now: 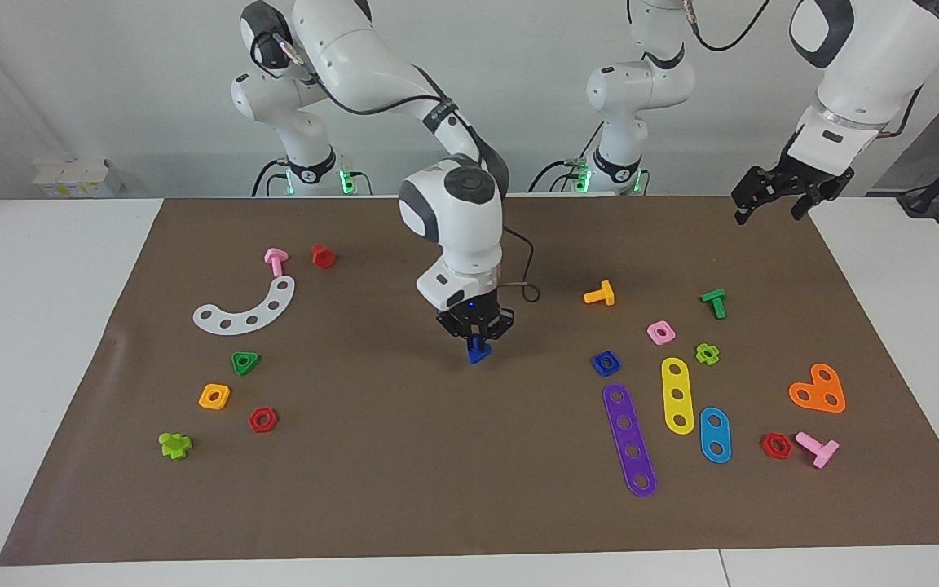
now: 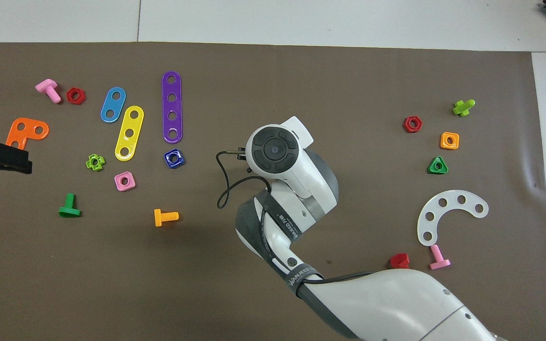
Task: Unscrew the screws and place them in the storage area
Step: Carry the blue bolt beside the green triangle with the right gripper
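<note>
screw (image 1: 478,351) over mat (image 1: 404,456) middle | strips (image 1: 629,439) toward left arm's end

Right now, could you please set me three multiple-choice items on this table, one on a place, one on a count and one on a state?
1. Where is the dark-blue bolt?
A. Lying beside the white curved strip
B. In the right gripper over the middle of the mat
C. On the purple strip

2. How many red hexagonal nuts with a hole lie on the brown mat?
A. Two
B. Four
C. None

3. What is the left gripper doing?
A. Pressing on the orange plate
B. Gripping the green bolt
C. Hanging in the air, holding nothing

Answers: 1 B, since the right gripper has the bolt between its fingers above bare mat. 2 A, one red nut at the right arm's end and another at the left arm's end. 3 C, the left gripper is above the mat's edge with nothing in it.
</note>
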Available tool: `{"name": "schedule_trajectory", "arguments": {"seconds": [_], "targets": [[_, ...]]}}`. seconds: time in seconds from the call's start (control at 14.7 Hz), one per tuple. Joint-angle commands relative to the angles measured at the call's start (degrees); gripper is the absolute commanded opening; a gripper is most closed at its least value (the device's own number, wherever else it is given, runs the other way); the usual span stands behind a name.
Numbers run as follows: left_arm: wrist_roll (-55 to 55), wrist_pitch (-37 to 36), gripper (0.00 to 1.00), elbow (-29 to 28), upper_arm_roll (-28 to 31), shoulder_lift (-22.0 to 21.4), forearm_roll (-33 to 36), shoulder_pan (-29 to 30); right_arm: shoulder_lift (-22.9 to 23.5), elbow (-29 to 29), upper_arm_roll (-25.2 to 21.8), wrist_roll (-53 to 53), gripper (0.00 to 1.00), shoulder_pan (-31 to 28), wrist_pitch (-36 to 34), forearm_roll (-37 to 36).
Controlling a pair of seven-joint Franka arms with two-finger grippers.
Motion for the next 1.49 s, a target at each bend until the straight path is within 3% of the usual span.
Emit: {"name": "schedule_trajectory", "arguments": {"seconds": [0.0,0.27,0.54,0.88,1.43], "targets": [[-0.58,0.97,1.00,-2.17,0.01,-1.86,0.32,0.12,-7.98,-5.48,0.79,-3.80,0.00,-6.44,-2.44,-0.48],[-0.58,0.97,1.00,-2.17,0.01,-1.86,0.32,0.12,-14.49,-14.70,0.87,-15.31,0.00,-15.31,-4.02,-0.48],[-0.58,0.89,1.00,-2.17,0.09,-1.86,0.32,0.12,-17.05,-23.76,0.96,-24.11,0.00,-23.41,2.90,1.62],[-0.58,0.89,1.00,-2.26,0.09,-1.86,0.32,0.12,-14.16,-28.96,0.88,-34.32,0.00,-28.96,12.84,7.95],[-0.58,0.97,1.00,-2.17,0.09,-1.86,0.32,0.12,-13.10,-33.44,0.87,-39.42,0.00,-30.63,16.81,8.04]]}}
